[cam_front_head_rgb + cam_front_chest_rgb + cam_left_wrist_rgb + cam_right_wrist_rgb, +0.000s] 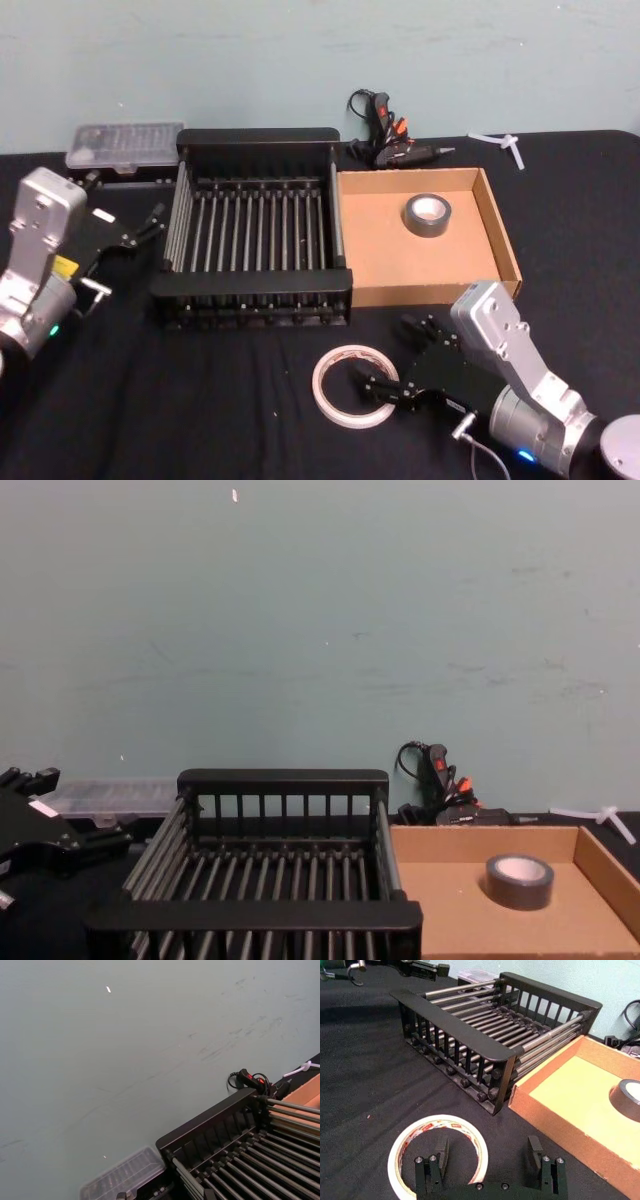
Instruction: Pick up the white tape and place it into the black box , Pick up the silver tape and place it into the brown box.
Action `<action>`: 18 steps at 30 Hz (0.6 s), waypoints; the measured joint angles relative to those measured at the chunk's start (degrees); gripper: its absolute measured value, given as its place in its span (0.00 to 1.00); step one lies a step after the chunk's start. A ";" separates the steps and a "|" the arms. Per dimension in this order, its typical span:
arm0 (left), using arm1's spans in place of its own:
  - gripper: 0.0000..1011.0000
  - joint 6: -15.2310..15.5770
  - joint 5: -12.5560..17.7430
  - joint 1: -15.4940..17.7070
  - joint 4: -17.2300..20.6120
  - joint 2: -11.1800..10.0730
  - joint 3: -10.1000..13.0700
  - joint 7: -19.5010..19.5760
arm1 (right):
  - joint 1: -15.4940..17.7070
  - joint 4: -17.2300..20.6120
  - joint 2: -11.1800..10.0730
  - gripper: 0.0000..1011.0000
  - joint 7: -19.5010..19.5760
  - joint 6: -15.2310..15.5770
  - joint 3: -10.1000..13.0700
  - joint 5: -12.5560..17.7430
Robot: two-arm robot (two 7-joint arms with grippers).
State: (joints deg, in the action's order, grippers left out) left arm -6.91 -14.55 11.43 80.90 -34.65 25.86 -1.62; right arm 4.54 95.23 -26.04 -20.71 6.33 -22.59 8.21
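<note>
The white tape (319, 388) (440, 1123) lies flat on the black cloth in front of the black box (250, 278) (455, 1030) (260, 912). My right gripper (398, 352) (487, 1152) is open and low over it: one finger sits in the ring's hole and the other outside, so the rim nearest the brown box is between them. The silver tape (425, 228) (625, 1097) (519, 885) rests inside the brown box (400, 260) (560, 1095) (450, 910), to the right of the black box. My left gripper (150, 222) (75, 810) is open at the crate's left side, holding nothing.
Behind the boxes lie a black and orange glue gun (385, 130) (440, 770), a clear plastic case (125, 145) (125, 1175) and a white plastic piece (500, 142). The pale green wall stands close behind the table. Bare black cloth stretches along the front left.
</note>
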 joint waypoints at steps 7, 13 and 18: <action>0.99 0.00 0.00 0.00 0.00 0.00 0.00 0.00 | -0.06 -1.07 0.75 0.99 -0.16 -0.14 -0.02 -1.05; 0.99 0.00 0.00 0.00 0.00 0.00 0.00 0.00 | -0.21 -1.55 1.26 0.99 -0.46 0.23 0.10 -1.35; 0.99 0.00 0.00 0.00 0.00 0.00 0.00 0.00 | -0.37 -1.85 1.57 0.99 -0.69 0.52 0.14 -1.46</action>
State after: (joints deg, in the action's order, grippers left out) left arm -6.91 -14.55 11.43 80.90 -34.65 25.86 -1.62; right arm 4.17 93.38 -24.48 -21.39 6.86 -22.45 6.75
